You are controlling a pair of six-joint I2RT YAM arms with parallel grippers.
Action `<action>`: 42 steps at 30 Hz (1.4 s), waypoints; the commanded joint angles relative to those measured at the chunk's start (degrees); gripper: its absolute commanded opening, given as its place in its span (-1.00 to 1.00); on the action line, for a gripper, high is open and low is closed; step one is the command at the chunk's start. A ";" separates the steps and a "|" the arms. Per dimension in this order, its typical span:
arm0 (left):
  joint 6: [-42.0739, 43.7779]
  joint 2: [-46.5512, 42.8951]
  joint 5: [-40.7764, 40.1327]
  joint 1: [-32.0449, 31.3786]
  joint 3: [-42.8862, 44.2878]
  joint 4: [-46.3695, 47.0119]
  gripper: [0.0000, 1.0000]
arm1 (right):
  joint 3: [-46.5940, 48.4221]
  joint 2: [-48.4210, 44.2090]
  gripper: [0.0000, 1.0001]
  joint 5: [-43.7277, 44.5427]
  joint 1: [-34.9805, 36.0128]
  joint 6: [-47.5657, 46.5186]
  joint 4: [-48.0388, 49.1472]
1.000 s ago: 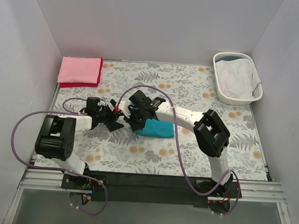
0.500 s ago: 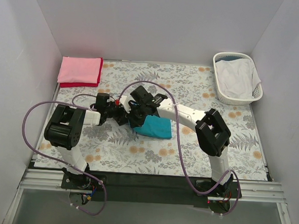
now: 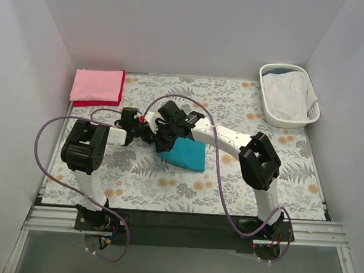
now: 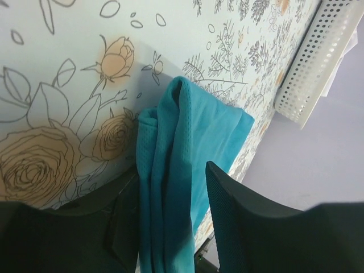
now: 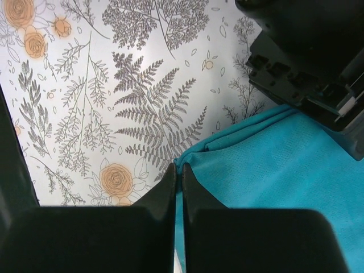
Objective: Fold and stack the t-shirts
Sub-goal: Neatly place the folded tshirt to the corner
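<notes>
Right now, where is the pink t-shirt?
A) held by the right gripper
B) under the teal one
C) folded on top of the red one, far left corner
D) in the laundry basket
C: the pink t-shirt lies folded on the red t-shirt at the table's far left corner.

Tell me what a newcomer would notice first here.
Both grippers meet in the middle at a teal-blue t-shirt: the right gripper pinches its edge, the left gripper straddles its fold. A pink t-shirt lies folded on a red t-shirt in the far-left corner, and a white basket of pale laundry sits far right.
</notes>
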 commanded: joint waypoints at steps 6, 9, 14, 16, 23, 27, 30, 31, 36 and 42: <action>3.15 3.59 -6.61 -1.41 3.84 -4.23 -0.17 | 5.43 2.44 -0.97 -0.80 -0.85 2.27 1.26; 4.03 4.38 -7.75 -2.12 5.69 -6.42 -0.23 | 6.57 3.41 -0.97 -0.19 -1.20 2.18 1.35; 6.39 4.29 -8.63 -2.30 7.18 -9.23 -0.39 | 7.46 4.47 -0.97 0.42 -1.64 2.18 1.44; 8.77 3.94 -8.98 -2.30 8.23 -10.81 -0.62 | 7.81 4.56 -0.97 0.34 -1.82 2.27 1.53; 26.51 4.03 -13.54 -2.82 16.93 -21.70 -1.00 | 6.41 1.22 0.23 -0.81 -3.57 4.82 1.35; 34.69 6.22 -18.55 -2.12 24.22 -29.70 -1.00 | 1.93 -3.52 0.97 -1.15 -6.73 4.82 2.14; 39.70 6.23 -21.45 -0.98 27.74 -30.68 -1.00 | -2.20 -7.47 0.97 -1.16 -9.54 4.47 2.75; 40.93 6.31 -22.25 -0.80 28.88 -30.68 -1.00 | -3.26 -9.31 0.97 -1.16 -10.94 4.20 2.84; 52.07 9.99 -25.76 1.39 40.65 -31.47 -1.00 | -8.79 -13.02 0.97 0.25 -14.03 3.24 2.84; 60.89 16.06 -29.11 4.12 56.02 -33.58 -1.00 | -11.35 -14.78 0.97 -0.01 -15.62 3.06 3.46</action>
